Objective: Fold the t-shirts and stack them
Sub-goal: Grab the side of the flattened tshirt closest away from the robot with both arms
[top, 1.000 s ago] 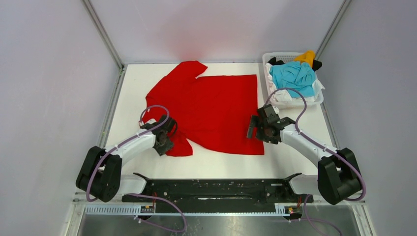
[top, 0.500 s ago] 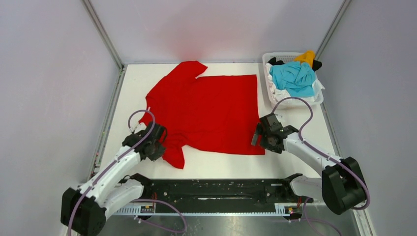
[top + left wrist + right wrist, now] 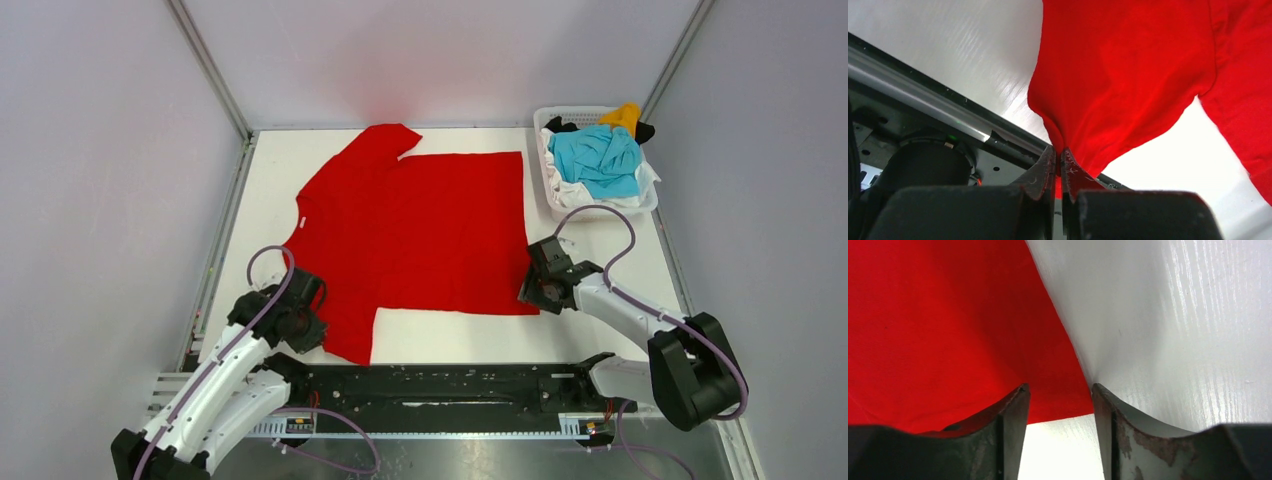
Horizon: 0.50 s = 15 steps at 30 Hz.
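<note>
Red shirt (image 3: 420, 230) lies spread across the middle of the white counter (image 3: 450, 325), its near-left sleeve pulled toward the near edge. The left fingers (image 3: 1040, 172) are clenched on that sleeve's tip, which rises off the surface in a taut peak. At the near-right hem corner the right fingers (image 3: 1013, 410) stand apart, straddling the cloth without pinching it. More shirts (image 3: 598, 160), turquoise, yellow-orange, black and white, wait in a basket (image 3: 548, 190) at the far right. The likely trouble is uneven hold. If the left arm draws on the sleeve while the right corner is loose, the whole shirt could slide and skew instead of flattening. The right fingers also sit at the very edge of the hem, so they may close on bare counter or catch too little cloth. The sleeve hangs close to the rail at the near edge, where it could drape over or snag.
</note>
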Available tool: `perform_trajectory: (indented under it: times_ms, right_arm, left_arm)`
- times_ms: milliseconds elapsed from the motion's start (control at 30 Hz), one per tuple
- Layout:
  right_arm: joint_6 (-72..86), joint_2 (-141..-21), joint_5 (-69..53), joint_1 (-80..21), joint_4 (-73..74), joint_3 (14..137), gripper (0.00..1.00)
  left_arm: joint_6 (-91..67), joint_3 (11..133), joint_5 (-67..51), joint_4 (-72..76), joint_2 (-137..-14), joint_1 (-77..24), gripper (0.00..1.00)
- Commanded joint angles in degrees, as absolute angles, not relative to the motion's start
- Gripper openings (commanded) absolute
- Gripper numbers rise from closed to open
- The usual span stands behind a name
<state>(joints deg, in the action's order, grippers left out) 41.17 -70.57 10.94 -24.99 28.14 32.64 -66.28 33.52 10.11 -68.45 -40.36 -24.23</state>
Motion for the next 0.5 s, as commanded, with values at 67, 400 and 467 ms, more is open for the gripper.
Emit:
perform_trajectory:
  times_ms: [67,400,467]
  right_arm:
    - [43.3,-68.0,6.5,-25.2,29.8,29.5,0.51]
    - [43.6,-67.9,5.8,-25.3,32.4,29.8,0.15]
    - [43.7,-65.8,5.7,-25.3,35.2,29.2,0.06]
  left_arm:
    - [-66.2,37.3,7.1,-73.2,-38.5,-24.4,0.00]
    - [-65.7,38.2,5.4,-74.1,-36.1,-24.7,0.00]
    - [-65.7,39.4,5.2,-75.4,-35.0,-24.9,0.00]
